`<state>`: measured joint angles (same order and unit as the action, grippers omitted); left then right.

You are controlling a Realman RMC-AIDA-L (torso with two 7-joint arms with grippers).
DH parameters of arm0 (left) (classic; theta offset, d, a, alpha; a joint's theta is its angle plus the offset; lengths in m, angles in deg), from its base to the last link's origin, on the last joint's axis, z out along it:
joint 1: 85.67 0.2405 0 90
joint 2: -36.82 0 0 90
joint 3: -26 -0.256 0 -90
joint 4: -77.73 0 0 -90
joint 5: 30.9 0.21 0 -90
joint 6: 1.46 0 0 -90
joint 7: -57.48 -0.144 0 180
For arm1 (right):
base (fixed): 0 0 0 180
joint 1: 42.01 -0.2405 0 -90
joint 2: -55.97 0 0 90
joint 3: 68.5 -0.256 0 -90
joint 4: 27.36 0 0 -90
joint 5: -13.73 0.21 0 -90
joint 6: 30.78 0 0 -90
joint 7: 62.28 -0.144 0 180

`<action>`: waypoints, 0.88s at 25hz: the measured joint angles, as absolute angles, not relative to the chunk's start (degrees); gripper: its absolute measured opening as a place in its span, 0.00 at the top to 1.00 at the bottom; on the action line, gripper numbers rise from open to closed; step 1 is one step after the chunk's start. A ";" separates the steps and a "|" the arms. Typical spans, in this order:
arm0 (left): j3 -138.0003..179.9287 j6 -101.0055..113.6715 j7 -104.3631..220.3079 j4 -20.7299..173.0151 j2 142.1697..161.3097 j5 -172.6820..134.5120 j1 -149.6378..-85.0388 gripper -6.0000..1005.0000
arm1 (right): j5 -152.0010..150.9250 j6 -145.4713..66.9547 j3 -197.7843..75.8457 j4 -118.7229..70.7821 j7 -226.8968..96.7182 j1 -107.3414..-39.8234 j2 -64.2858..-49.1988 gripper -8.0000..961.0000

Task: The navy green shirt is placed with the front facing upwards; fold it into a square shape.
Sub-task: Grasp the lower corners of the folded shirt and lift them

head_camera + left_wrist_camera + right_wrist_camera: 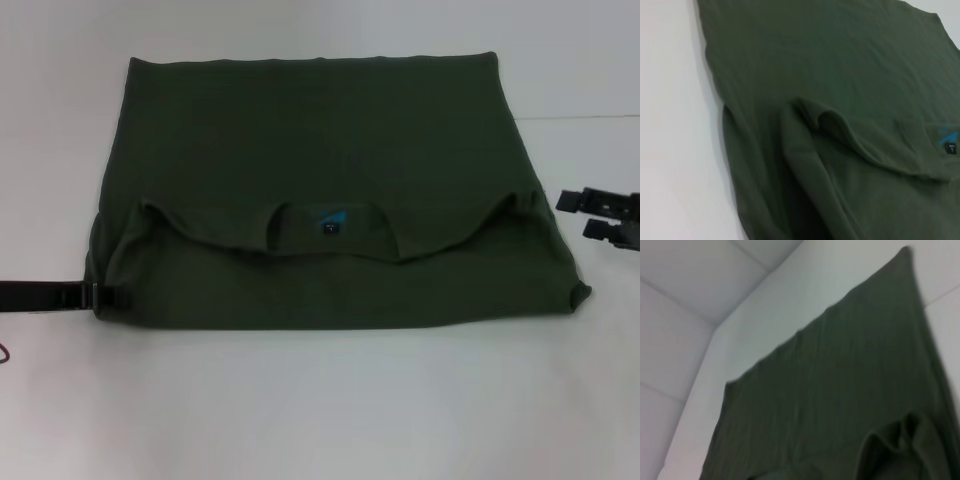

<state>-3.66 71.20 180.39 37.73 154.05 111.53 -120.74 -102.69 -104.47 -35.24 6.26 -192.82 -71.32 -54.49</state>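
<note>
The soft matte navy green shirt (330,190) lies folded between the left gripper (105,296), pinching its corner, and the open, empty right gripper (590,215); the head and left wrist views both show the label clearly.

A: What carries everything?
B: A white table (320,410)

A: And what lies on it?
B: The navy green shirt (330,180), spread flat between the left gripper (100,297) and the right gripper (580,215), its collar part folded over

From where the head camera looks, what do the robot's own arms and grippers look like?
Little of them shows. The left gripper is a flat black bar with a small silver metal piece near its tip, and a thin dark cable loops beneath it at the picture's edge. The right gripper is black and angular, ending in two blunt prongs. No markings are visible.
</note>
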 joint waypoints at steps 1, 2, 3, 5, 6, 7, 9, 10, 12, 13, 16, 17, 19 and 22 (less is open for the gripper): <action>-3.63 71.21 180.39 37.73 154.01 111.50 -120.78 0.93 | -104.59 -105.53 -33.76 7.69 -196.64 -71.94 -53.42 0.10; -3.63 71.23 180.39 37.74 154.00 111.45 -120.80 0.93 | -106.49 -106.31 -32.71 8.83 -199.80 -72.52 -52.56 0.10; -3.62 71.22 180.39 37.72 153.98 111.38 -120.80 0.93 | -108.80 -106.83 -31.87 9.95 -202.88 -73.12 -51.81 0.10; -3.62 71.22 180.39 37.68 153.97 111.29 -120.81 0.94 | -115.12 -108.57 -30.90 12.22 -208.80 -74.87 -50.23 0.10; -3.62 71.22 180.38 37.67 153.97 111.27 -120.82 0.94 | -117.40 -109.54 -30.77 12.70 -210.31 -75.60 -49.69 0.10; -3.61 71.24 180.37 37.64 153.97 111.26 -120.85 0.94 | -120.68 -110.56 -30.72 13.14 -212.03 -76.67 -48.95 0.10; -3.62 71.23 180.35 37.62 153.97 111.24 -120.89 0.94 | -126.93 -112.80 -30.67 13.39 -214.78 -79.00 -48.00 0.10; -3.63 71.23 180.35 37.61 153.97 111.22 -120.90 0.94 | -129.95 -113.69 -30.63 13.43 -215.80 -80.18 -47.80 0.10; -3.62 71.22 180.35 37.61 153.96 111.22 -120.91 0.94 | -134.69 -114.82 -30.43 13.45 -217.25 -81.99 -48.08 0.10; -3.62 71.23 180.35 37.66 153.98 111.22 -120.91 0.94 | -136.71 -115.14 -30.28 13.46 -217.78 -82.85 -48.36 0.10; -3.65 71.23 180.28 37.78 154.04 111.22 -120.91 0.94 | -139.48 -114.18 -29.93 13.47 -218.33 -84.44 -49.88 0.10; -3.68 71.22 180.22 37.81 154.06 111.22 -120.91 0.94 | -139.57 -113.74 -29.93 13.37 -218.32 -84.69 -50.22 0.10; -3.68 71.22 180.15 37.81 154.06 111.22 -120.91 0.94 | -139.57 -112.78 -29.92 13.04 -218.21 -85.16 -50.86 0.10; -3.63 71.22 180.14 37.75 154.03 111.22 -120.98 0.94 | -139.35 -111.03 -29.92 12.87 -218.06 -85.58 -51.99 0.10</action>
<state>-3.63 71.22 180.14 37.75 154.03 111.22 -120.98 -139.35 -111.03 -29.92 12.87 -218.06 -85.58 -51.99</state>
